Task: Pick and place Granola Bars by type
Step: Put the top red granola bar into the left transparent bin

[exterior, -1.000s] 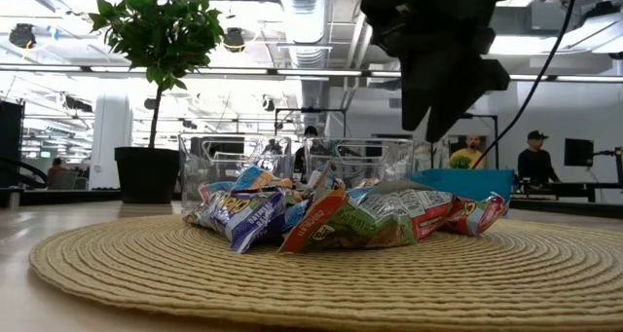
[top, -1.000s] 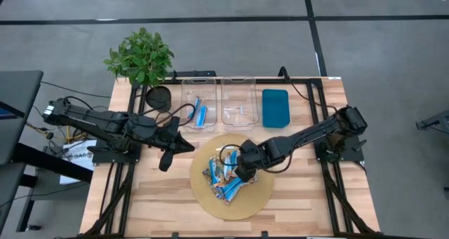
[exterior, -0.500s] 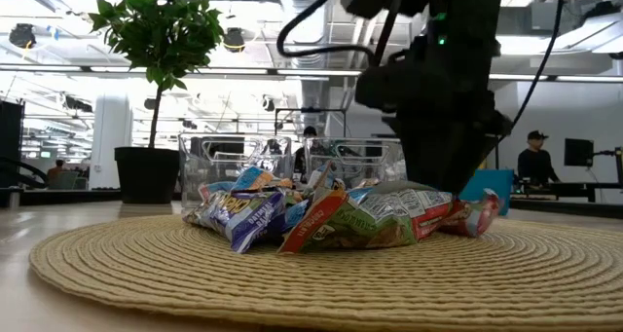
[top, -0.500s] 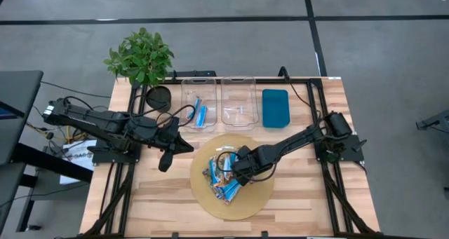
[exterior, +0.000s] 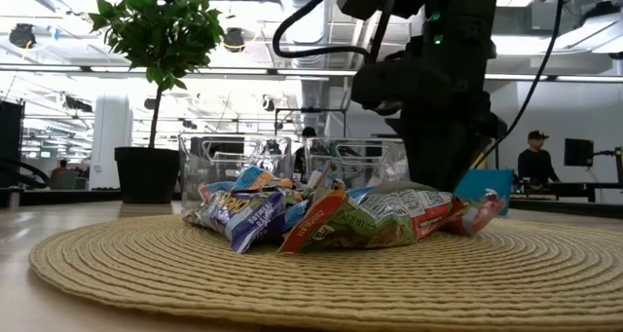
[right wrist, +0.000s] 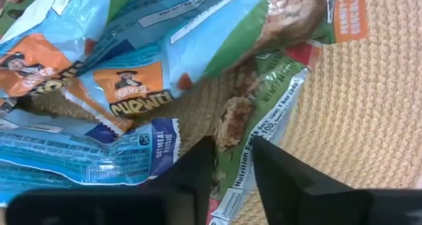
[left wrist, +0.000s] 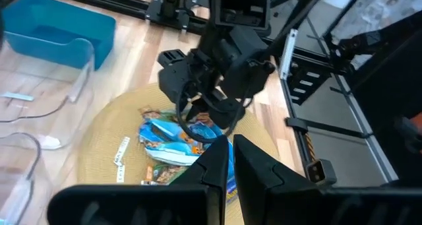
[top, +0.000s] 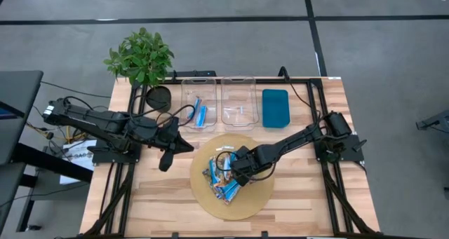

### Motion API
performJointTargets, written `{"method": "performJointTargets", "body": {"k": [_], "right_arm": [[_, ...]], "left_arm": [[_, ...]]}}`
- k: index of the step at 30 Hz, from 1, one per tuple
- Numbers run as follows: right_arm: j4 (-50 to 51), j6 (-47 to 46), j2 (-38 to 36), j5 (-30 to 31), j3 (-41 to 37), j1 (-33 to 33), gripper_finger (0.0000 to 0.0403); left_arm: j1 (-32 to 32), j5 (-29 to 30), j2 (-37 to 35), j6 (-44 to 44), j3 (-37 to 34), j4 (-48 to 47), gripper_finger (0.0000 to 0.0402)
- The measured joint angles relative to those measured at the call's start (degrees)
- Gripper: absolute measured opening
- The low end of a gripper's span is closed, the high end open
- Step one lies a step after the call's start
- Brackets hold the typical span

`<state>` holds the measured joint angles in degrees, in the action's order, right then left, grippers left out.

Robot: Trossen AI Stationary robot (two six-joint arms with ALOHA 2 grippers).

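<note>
The granola bars (top: 222,176) lie heaped on a round woven mat (top: 258,197); their wrappers are blue, orange and green with white. My right gripper (top: 237,170) is down on the heap's right side, and in the right wrist view it (right wrist: 232,160) is closing on a green-and-white wrapped bar (right wrist: 264,99). My left gripper (top: 163,162) hangs shut over bare wood left of the mat, touching nothing; its shut fingertips (left wrist: 231,162) show in the left wrist view. Two blue bars (top: 200,114) lie in the left clear bin (top: 198,92). My right gripper is not yet pinching the green-and-white bar by its wrapper end (right wrist: 234,175), which shows in the narrow gap between the two fingers. The fingers come from above, pointing down into the heap. The bar's other end (right wrist: 290,27) lies on the mat among the others.
Behind the mat stand the two clear bins, the right one (top: 238,92) holding a small scrap, then a teal tray (top: 275,107). A potted plant (top: 140,57) stands at the far left corner. Bare wood (top: 154,204) shows near the mat's left.
My right gripper has come down from above the heap onto its right side, shifting slightly toward the table's left and near edge, then has stayed there. The heap has kept its shape.
</note>
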<state>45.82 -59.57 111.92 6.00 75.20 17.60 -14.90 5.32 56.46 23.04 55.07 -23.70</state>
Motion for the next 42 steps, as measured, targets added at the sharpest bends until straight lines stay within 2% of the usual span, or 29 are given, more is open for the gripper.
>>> {"method": "performJointTargets", "body": {"k": [8,15,21,26,30,36,42], "right_arm": [[0.04,0.04,-1.22,0.35,0.02,-0.73,0.0042],[0.25,0.96,-8.60,4.58,0.04,-1.85,0.0015],[-7.53,10.23,-16.08,8.28,0.07,-5.70,0.0009],[-18.54,20.18,-19.22,7.45,0.11,-11.85,0.0008],[-21.87,26.57,-18.75,4.31,2.15,-17.47,0.0008],[-24.36,34.81,-12.06,1.18,9.45,-24.25,0.0008],[-22.29,39.02,-4.89,-1.38,16.94,-28.44,0.0009]], "left_arm": [[0.00,5.52,-0.02,0.54,0.00,0.00,0.0016],[1.64,8.98,-0.19,4.94,0.00,-0.10,0.0016],[5.11,14.20,-0.39,11.71,0.11,-5.62,0.0016],[9.54,14.51,-0.11,14.23,0.09,-9.82,0.0016],[13.32,14.67,-0.15,15.00,0.09,-10.67,0.0016],[16.83,14.50,-0.14,14.17,0.09,-12.51,0.0016],[18.86,14.69,-0.19,14.60,0.09,-15.16,0.0016]]}}
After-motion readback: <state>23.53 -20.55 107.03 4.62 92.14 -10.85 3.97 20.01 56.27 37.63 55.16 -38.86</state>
